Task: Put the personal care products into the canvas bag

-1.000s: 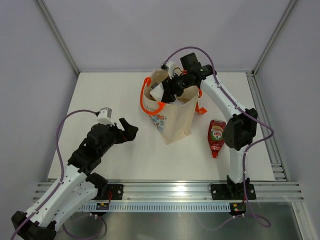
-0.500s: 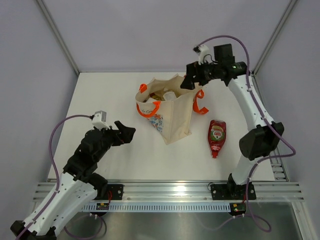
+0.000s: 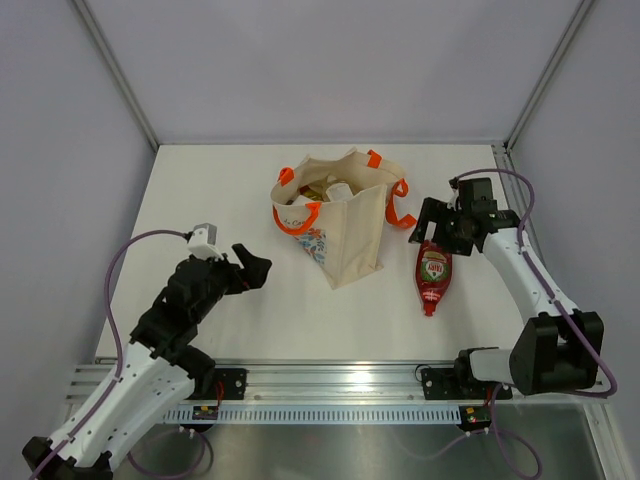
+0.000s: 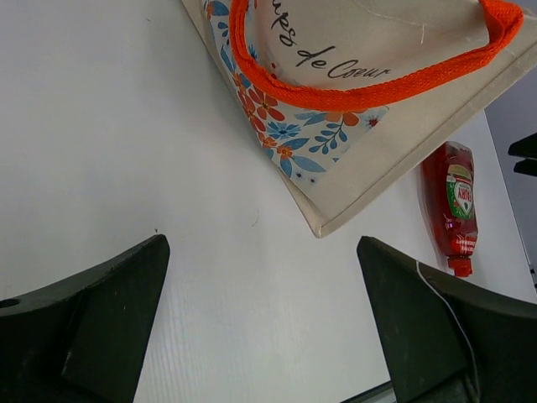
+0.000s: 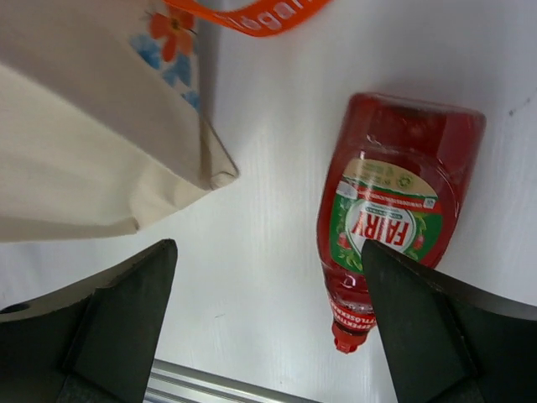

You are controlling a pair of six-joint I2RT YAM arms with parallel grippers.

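The canvas bag (image 3: 348, 222) stands open at the table's middle back, with orange handles and a floral print; bottles (image 3: 330, 190) show inside its mouth. The red bottle (image 3: 433, 274) lies flat on the table to the bag's right, cap toward the near edge. My right gripper (image 3: 424, 227) is open and empty, hovering just above the red bottle's far end; in the right wrist view the red bottle (image 5: 390, 210) lies by the right finger and the bag (image 5: 92, 143) is at upper left. My left gripper (image 3: 254, 266) is open and empty, left of the bag (image 4: 361, 92).
An aluminium rail (image 3: 340, 380) runs along the table's near edge and a frame rail (image 3: 528, 240) down the right side. The red bottle also shows in the left wrist view (image 4: 454, 204).
My right arm has swung from over the bag's far right corner down to the red bottle, gripper empty. The bag's mouth stands open with bottles inside. The left arm barely moved.
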